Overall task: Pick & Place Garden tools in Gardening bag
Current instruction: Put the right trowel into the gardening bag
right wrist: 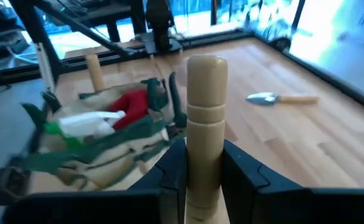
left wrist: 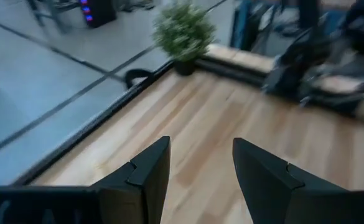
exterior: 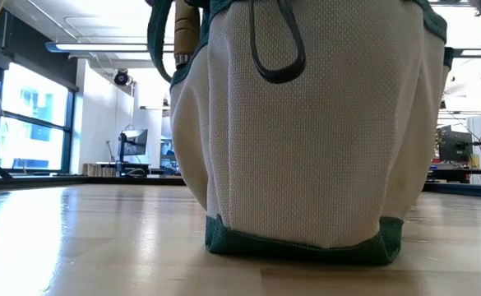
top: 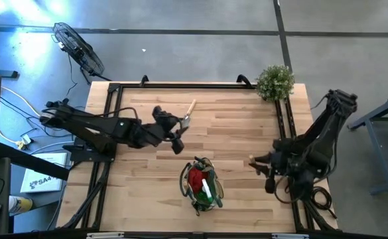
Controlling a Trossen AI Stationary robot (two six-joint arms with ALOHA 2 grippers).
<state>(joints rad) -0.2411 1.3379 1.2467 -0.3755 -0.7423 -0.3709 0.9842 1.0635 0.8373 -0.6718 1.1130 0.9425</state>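
The gardening bag stands near the table's front middle, its base on the wood. It holds a red cone piece, a green-and-white spray bottle and a wooden-handled tool. In the low view the bag fills the middle of the picture. A trowel with a pale handle lies flat at the far middle. My left gripper hovers open beside it, with nothing between its fingers. My right gripper is at the table's right edge, shut on a pale wooden tool handle. My right gripper pinches the pale wooden handle between its two fingers. The handle stands across the fingers, and its rounded free end sticks up above them. The tool is lifted clear of the table. Its working end is hidden behind the gripper.
A bushy green plant stands at the table's far right corner. A dark frame runs along the table's far and side edges. Bare wood lies between the bag and the right arm.
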